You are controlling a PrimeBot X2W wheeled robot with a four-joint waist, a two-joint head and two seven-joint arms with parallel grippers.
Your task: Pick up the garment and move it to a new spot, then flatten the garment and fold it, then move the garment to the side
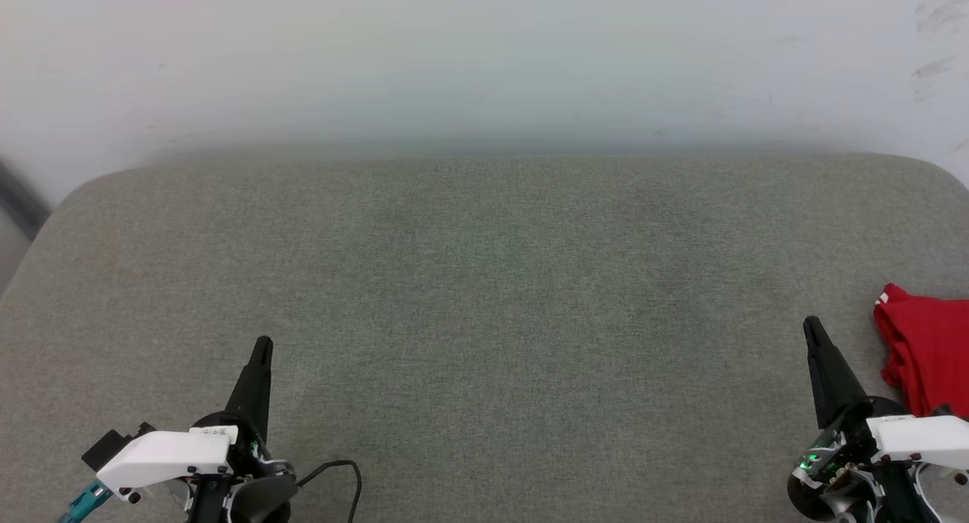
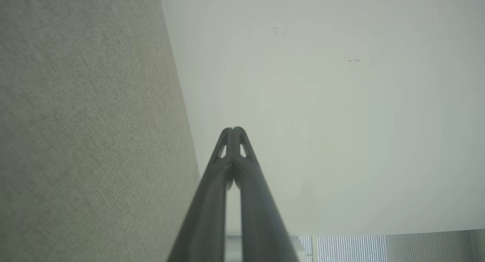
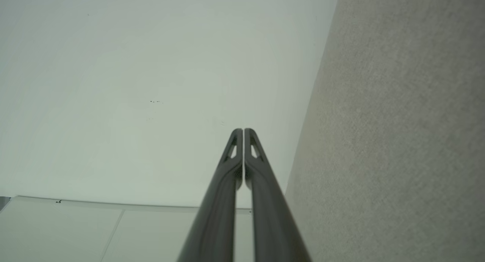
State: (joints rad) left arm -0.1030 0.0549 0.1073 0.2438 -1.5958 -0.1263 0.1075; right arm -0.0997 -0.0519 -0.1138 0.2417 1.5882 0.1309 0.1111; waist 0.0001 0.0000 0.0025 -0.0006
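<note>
The garment (image 1: 927,360), bright red cloth with a sliver of white at its top corner, lies bunched at the right edge of the head view and is cut off by it. My right gripper (image 1: 812,326) stands just left of the garment, apart from it, fingers pressed together and holding nothing; the right wrist view shows the same shut fingertips (image 3: 243,132). My left gripper (image 1: 263,344) is at the lower left over bare cushion, also shut and empty, with its tips (image 2: 232,130) meeting in the left wrist view.
A wide grey-green fabric cushion (image 1: 484,281) with rounded far corners spreads before me. A pale wall (image 1: 484,54) rises behind it. A thin black cable (image 1: 341,470) loops beside my left wrist.
</note>
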